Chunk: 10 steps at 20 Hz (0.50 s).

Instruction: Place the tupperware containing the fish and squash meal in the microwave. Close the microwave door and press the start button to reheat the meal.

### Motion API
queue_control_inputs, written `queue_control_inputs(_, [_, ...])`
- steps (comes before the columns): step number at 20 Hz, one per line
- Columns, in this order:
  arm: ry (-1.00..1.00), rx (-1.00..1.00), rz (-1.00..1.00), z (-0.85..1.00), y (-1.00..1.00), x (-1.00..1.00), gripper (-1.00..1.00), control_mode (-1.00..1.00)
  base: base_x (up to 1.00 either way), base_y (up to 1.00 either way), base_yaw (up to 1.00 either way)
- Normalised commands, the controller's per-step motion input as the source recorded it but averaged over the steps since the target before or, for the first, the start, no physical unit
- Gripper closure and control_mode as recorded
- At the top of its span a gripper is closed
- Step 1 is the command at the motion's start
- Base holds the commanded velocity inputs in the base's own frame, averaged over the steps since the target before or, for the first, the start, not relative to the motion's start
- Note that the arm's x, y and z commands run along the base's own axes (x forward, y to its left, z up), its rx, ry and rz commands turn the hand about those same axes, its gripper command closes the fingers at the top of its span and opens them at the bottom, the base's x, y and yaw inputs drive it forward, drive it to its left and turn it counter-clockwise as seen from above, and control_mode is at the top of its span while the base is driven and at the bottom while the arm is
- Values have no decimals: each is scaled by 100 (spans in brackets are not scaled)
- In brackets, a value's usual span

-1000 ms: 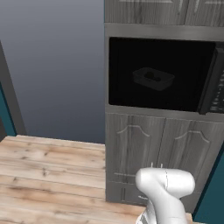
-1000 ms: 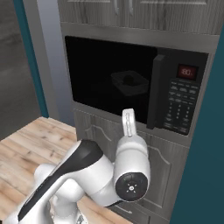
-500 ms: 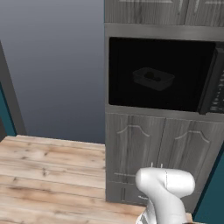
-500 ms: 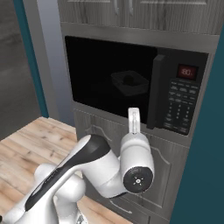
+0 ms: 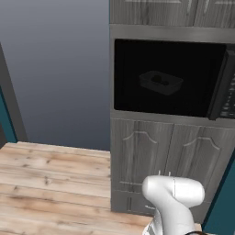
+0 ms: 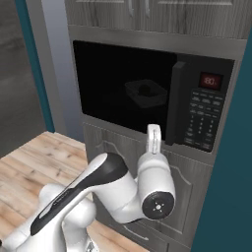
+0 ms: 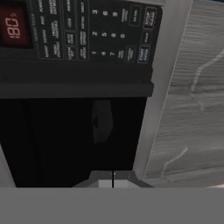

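The microwave [image 6: 147, 93] is built into grey cabinets. Its door [image 6: 113, 83] lies flat across the front, with the black bar handle [image 6: 175, 103] upright beside the keypad [image 6: 203, 120] and red display [image 6: 210, 80]. Through the dark window the tupperware [image 6: 145, 93] [image 5: 159, 82] shows dimly inside the cavity. The meal in it is only a dark blot. My gripper [image 6: 153, 130] points up in front of the door's lower edge, just left of the handle, shut and holding nothing. In the hand view its fingertips [image 7: 113, 180] meet below the handle [image 7: 74, 89] and keypad [image 7: 87, 30].
Grey wood-grain cabinet doors [image 5: 151, 160] sit under the microwave, with more above it [image 6: 162, 12]. A wooden floor [image 5: 50, 183] stretches to the lower left. A teal wall edge [image 6: 231, 162] stands close on the right, and a grey wall [image 5: 55, 69] on the left.
My hand has drifted slightly right toward the handle while the arm's elbow swung, with the gripper staying shut. Microwave and tupperware have not moved.
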Motion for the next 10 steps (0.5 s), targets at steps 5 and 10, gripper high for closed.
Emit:
queue_control_inputs(5, [0, 7, 0, 0, -11, 5, 100, -100, 0, 0, 0])
queue_control_inputs(10, [0, 5, 0, -2, -17, 17, 100, -100, 0, 0, 0])
